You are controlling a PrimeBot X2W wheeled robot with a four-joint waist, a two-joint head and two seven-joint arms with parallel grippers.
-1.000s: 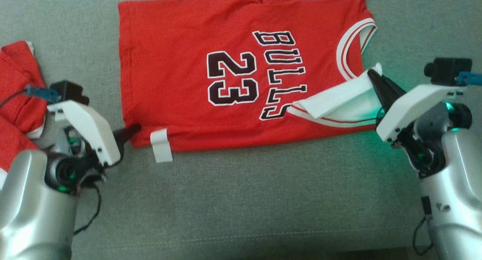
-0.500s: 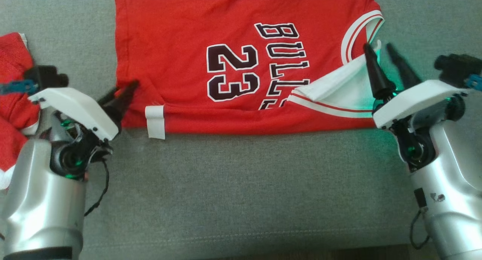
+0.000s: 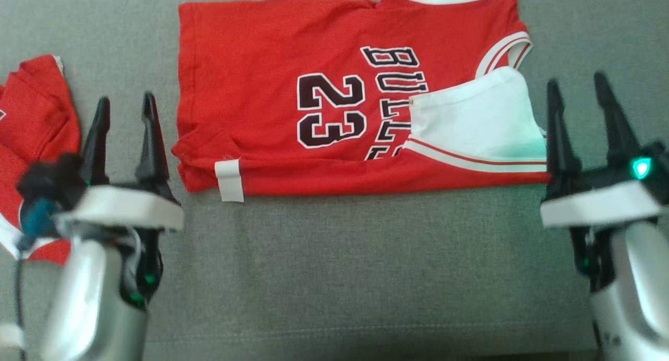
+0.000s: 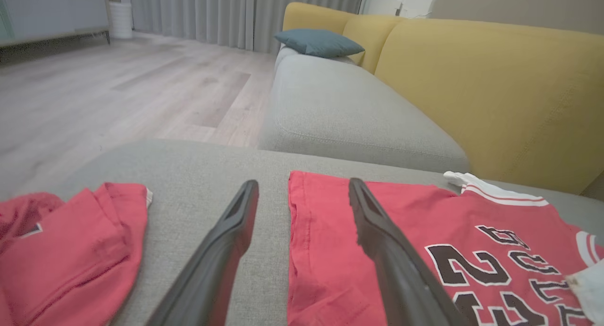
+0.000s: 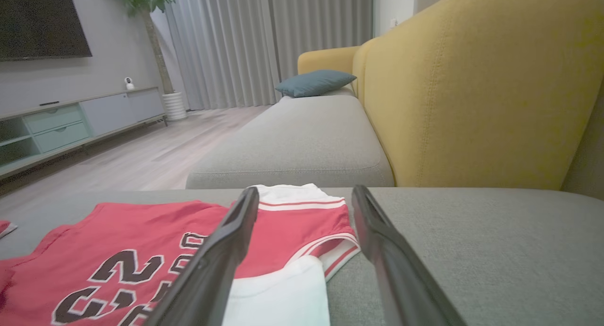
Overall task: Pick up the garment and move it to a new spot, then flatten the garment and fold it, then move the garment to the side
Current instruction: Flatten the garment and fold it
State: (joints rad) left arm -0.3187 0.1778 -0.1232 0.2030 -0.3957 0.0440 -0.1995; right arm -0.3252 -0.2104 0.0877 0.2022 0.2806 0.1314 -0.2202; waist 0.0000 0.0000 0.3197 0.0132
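1 grey sofa seat (image 3: pixel 334 277) under garment (image 3: pixel 251 79)

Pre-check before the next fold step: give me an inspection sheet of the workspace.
Surface: grey sofa cushion, flat.
Job's things: red jersey spread out, near edge folded over; white flap turned up at the armhole; white tag at the near hem.
Clutter: second red garment, crumpled, apart from the jersey on the robot's left.
Grippers: left gripper open, empty, beside the jersey's left edge; right gripper open, empty, beside its right edge.
Cables: dark cable and blue connector at the left wrist.
Surroundings: yellow backrest, teal pillow, wood floor, curtains.
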